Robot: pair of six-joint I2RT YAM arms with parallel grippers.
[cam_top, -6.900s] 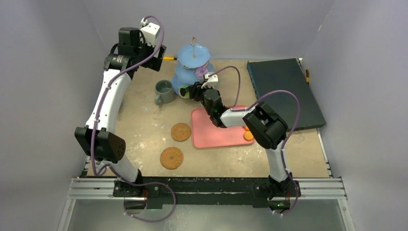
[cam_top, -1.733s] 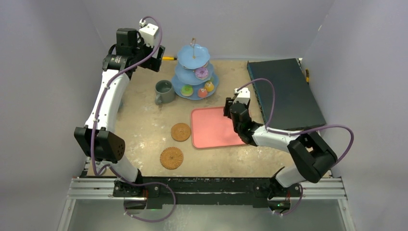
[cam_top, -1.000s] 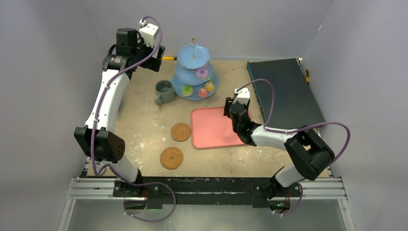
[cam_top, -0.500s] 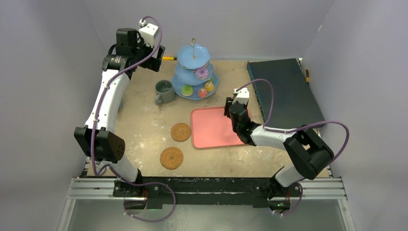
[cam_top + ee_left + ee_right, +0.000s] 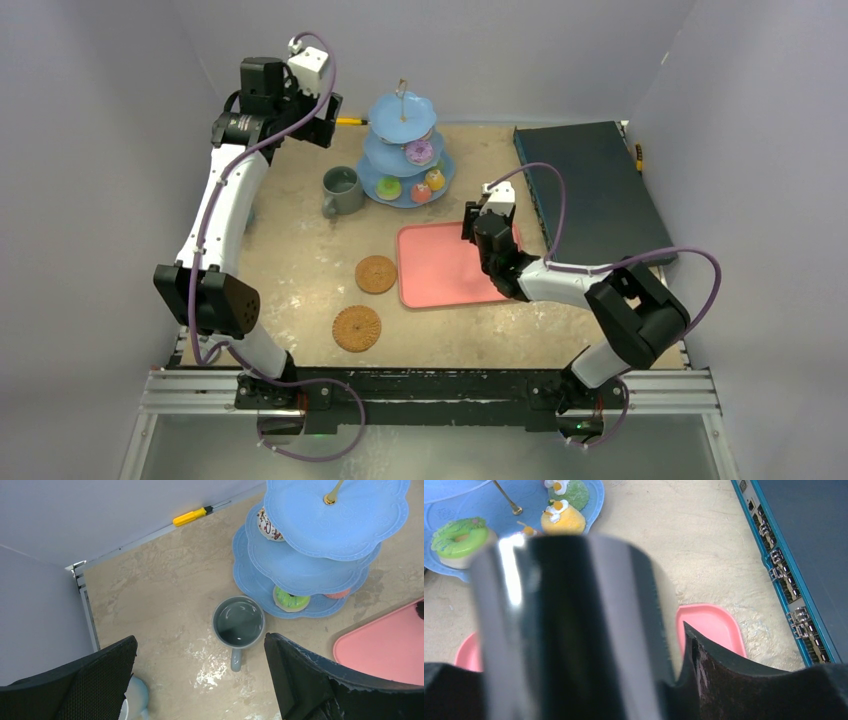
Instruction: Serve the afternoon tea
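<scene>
Clamping seemingly tongs point(image 5: 574, 630), right tool point(image 5: 478, 222).

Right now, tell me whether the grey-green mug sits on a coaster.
No, the mug stands on the bare table, and both coasters lie empty, apart from it.

Left arm point(image 5: 222, 205), right arm point(image 5: 560, 285): white links, black joints, purple cables.

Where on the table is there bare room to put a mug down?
Bare tabletop lies left of the two coasters, nearer than the grey-green mug, and in front of the pink tray, whose left half is bare. Crowded: the mug sits close beside the blue stand; the dark box fills the right.
</scene>
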